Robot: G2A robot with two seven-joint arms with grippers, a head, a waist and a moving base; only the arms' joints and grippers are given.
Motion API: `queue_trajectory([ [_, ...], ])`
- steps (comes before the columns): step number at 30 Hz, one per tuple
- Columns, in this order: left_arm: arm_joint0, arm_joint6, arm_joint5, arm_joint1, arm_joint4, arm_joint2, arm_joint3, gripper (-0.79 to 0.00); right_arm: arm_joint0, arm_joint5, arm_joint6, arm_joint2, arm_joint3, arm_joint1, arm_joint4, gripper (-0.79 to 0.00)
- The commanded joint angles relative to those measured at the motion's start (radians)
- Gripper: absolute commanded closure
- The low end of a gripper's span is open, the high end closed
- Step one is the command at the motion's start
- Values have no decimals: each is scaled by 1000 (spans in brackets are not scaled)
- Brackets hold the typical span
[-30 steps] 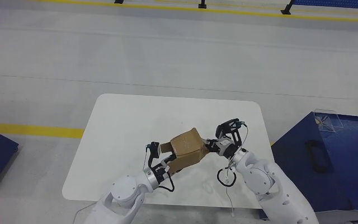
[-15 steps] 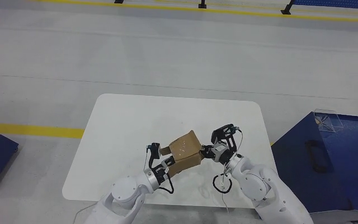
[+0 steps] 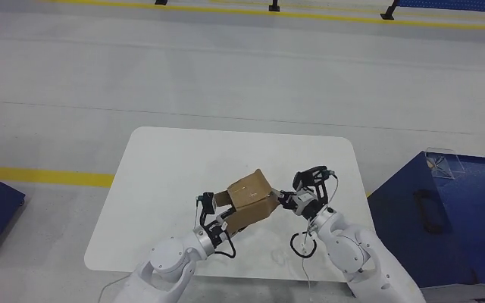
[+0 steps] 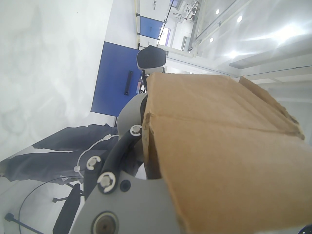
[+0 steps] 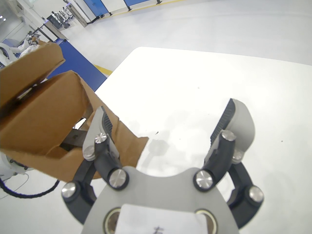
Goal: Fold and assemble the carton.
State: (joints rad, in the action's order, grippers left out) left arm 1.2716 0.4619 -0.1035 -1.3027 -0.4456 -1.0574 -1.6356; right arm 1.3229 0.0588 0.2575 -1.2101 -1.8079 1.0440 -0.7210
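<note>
Carton (image 3: 248, 198) tilted over table (image 3: 167, 174).

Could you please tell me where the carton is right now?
In the top view the carton is over the near middle of the white table, between the left gripper and the right gripper.

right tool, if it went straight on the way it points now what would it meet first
Probably the bare table: the open right tool has only white surface between its fingers. The carton lies beside one finger, off that line, though depth is unclear.
</note>
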Motion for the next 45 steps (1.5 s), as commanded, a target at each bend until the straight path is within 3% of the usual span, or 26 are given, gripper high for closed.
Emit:
queue_trajectory([
  [1, 3, -17, 0, 0, -10, -11, 0, 0, 18, -3, -5, -19, -10, -1, 10, -785],
  [14, 21, -170, 42, -7, 118, 12, -29, 0, 9, -8, -13, 13, 1, 15, -41, -785],
  [23, 23, -173, 32, -13, 116, 23, -26, 0, -62, -50, -27, 98, 48, 40, -125, -785],
  [34, 20, -168, 33, -17, 115, 20, -12, 0, -74, -54, -23, 154, 54, 62, -154, -785],
  [38, 20, -161, 32, -17, 111, 15, -11, 0, -68, -20, -25, 117, 47, 63, -72, -785],
  [42, 22, -114, 29, -17, 55, 0, -12, 0, -52, 48, 7, 25, 73, 58, 113, -785],
  [45, 17, -18, 18, -16, -57, -26, 4, 0, -54, 101, 116, -41, 123, 53, 301, -785],
])
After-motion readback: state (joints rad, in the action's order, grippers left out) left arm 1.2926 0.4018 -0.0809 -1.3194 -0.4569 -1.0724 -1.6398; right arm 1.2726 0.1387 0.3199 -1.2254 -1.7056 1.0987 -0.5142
